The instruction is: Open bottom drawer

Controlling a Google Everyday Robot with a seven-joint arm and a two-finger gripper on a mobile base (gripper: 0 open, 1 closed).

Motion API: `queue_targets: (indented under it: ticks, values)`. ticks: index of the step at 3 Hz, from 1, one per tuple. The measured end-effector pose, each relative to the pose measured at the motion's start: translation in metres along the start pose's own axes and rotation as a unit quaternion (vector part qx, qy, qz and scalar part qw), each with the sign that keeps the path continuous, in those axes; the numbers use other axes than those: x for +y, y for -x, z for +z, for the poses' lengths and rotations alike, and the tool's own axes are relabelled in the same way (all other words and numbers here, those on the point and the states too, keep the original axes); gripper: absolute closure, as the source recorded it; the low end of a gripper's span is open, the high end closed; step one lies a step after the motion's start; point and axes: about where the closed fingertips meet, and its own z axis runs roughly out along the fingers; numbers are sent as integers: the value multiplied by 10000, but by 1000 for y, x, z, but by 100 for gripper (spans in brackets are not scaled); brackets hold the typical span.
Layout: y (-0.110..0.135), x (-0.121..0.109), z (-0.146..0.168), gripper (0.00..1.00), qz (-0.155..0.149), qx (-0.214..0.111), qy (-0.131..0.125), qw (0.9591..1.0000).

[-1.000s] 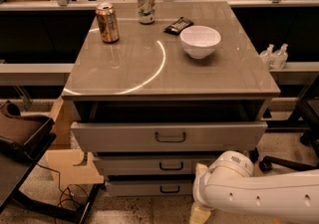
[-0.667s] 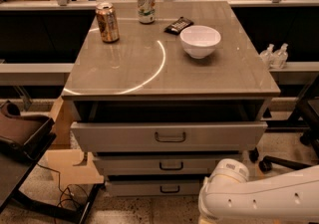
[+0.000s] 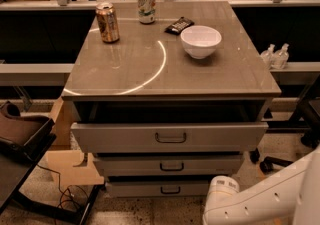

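Observation:
The bottom drawer (image 3: 150, 189) is the lowest and narrowest grey front of the cabinet, with a small dark loop handle (image 3: 170, 189). It sticks out slightly less than the middle drawer (image 3: 200, 165) and the top drawer (image 3: 210, 137) above it. My white arm (image 3: 250, 204) comes in from the bottom right, and its rounded end sits just right of the bottom drawer's front. My gripper is below the frame edge, out of view.
On the cabinet top (image 3: 125, 69) stand two cans (image 3: 107, 22) (image 3: 146, 5), a white bowl (image 3: 200, 41) and a dark packet (image 3: 179, 25). A dark chair (image 3: 20, 134) and cardboard (image 3: 70, 166) are on the left. Bottles (image 3: 275, 55) are on the right.
My arm has sunk lower and shifted right, so less of it shows. The drawers have not moved.

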Motion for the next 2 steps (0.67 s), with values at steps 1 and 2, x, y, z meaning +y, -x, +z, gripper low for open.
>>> queue_targets:
  ticks: [1,2]
  values:
    - [0,9,44,0,-210,-158,252,9993]
    - [7,16,110,0,-610,-572,457,9954]
